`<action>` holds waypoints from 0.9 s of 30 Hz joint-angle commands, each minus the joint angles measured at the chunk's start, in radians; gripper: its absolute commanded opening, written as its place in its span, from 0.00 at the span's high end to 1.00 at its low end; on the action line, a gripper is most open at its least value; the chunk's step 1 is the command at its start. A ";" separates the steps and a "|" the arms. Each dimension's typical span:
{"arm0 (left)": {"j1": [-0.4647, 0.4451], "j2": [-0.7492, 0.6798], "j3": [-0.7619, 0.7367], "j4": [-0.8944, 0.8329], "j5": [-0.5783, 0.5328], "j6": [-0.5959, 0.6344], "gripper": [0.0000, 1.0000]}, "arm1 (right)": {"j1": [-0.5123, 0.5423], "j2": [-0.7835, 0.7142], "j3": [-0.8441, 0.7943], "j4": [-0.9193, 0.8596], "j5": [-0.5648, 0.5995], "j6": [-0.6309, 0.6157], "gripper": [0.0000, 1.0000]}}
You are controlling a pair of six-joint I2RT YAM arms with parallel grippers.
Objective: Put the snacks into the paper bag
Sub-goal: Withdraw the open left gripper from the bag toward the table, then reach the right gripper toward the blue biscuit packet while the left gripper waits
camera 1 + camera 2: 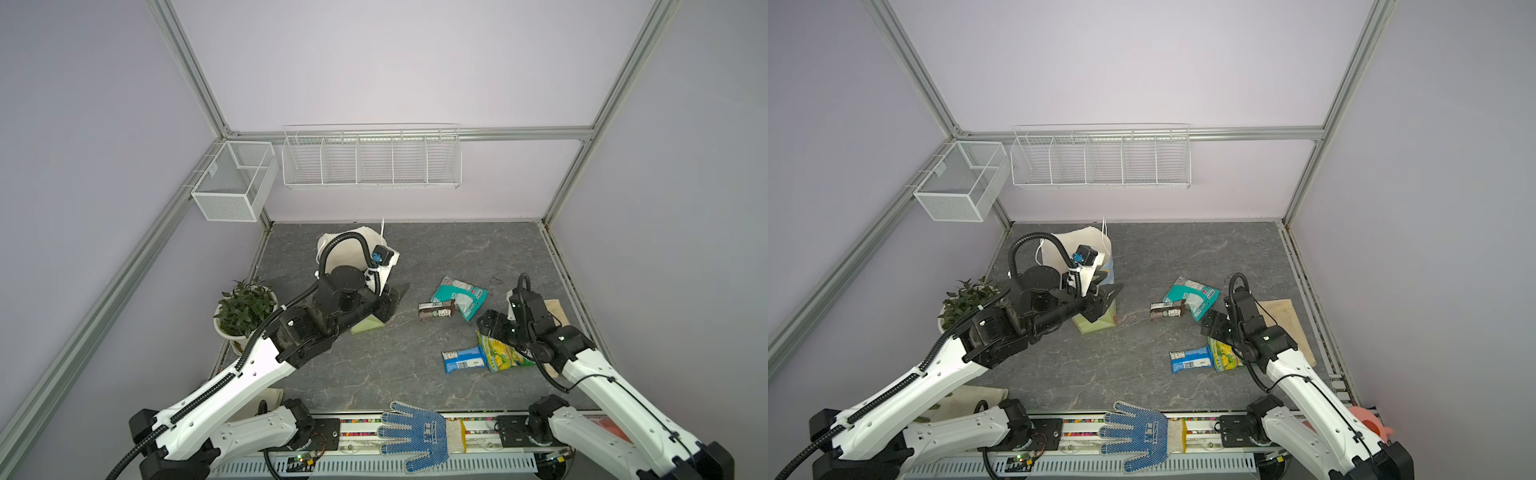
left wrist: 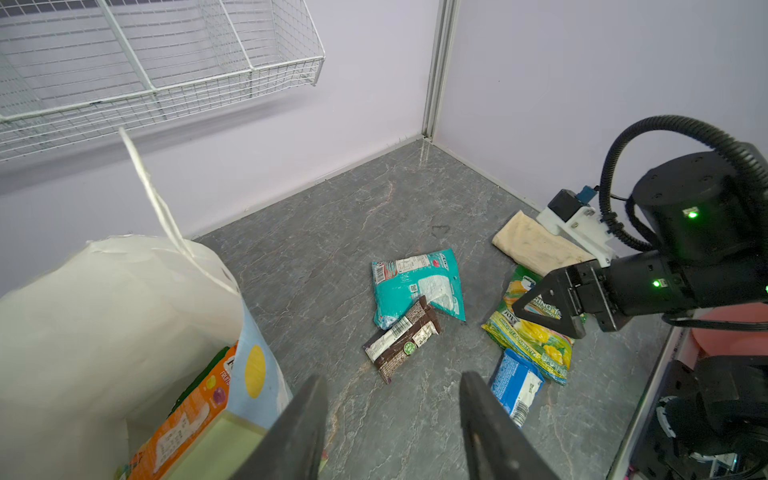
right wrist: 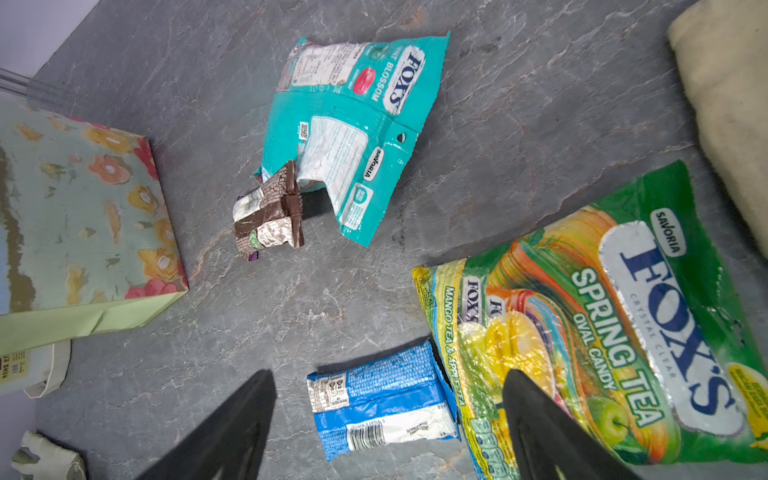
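Both top views look steeply down from high above the near edge of the table (image 1: 374,365), facing the back wall (image 1: 395,75). Each takes in the whole tabletop, with the long wire basket (image 1: 371,160) in the upper middle of the frame. They are nearly the same picture, shifted slightly sideways. The left wrist camera sits just behind its own fingers (image 2: 299,432), looking slantwise across the table over the paper bag (image 2: 104,324) and the snacks (image 2: 415,282) to the right arm (image 2: 685,249). The right wrist camera looks almost straight down past its fingers (image 3: 232,428), close over the same snacks, and also shares the bag's lower side.
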 commanded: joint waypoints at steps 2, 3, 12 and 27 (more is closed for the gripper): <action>-0.024 0.040 -0.021 0.021 0.042 0.000 0.48 | 0.010 0.010 0.011 -0.008 0.011 0.005 0.12; -0.031 0.049 -0.018 0.016 0.036 0.002 0.48 | 0.010 0.010 0.012 -0.009 0.012 0.004 0.11; -0.039 0.073 -0.030 0.024 0.033 -0.005 0.48 | 0.025 0.010 0.011 -0.010 -0.044 -0.010 0.11; -0.066 0.074 -0.186 0.114 0.052 -0.089 0.48 | 0.171 0.045 0.026 -0.157 0.126 0.309 0.11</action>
